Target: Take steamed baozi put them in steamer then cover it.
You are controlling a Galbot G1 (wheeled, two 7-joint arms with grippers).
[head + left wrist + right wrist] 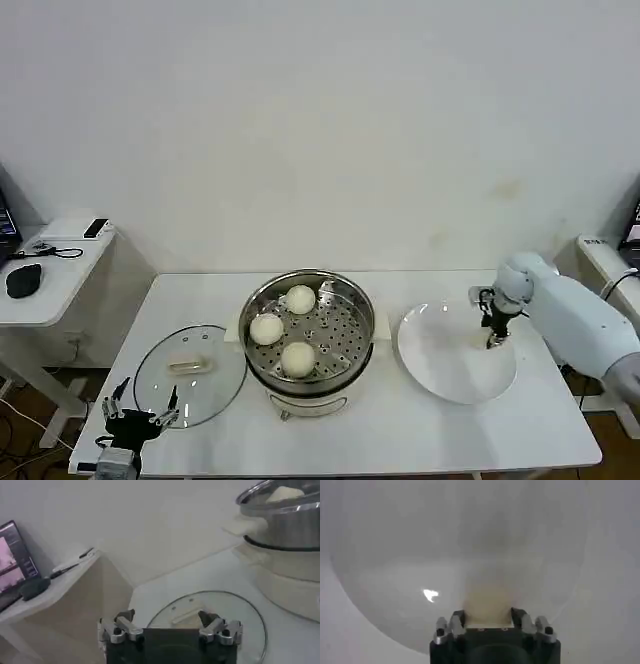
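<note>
The steel steamer (361, 312) sits on its white pot base at the table's middle and holds three steamed baozi (300, 298), (266, 328), (298, 357). My right gripper (492, 340) points down over the white plate (450, 365). In the right wrist view it (487, 616) is shut on a cream baozi (487, 597) just above the plate (395, 555). The glass cover (215, 385) lies flat to the left of the steamer. My left gripper (140, 412) hangs open at the cover's near edge; in the left wrist view it (166, 617) is seen with the cover (240, 615) and the steamer (285, 525).
A low white side table (55, 280) with a mouse and small devices stands to the left of the work table. The table's front edge (350, 465) runs close below the steamer and the plate. A white wall stands behind.
</note>
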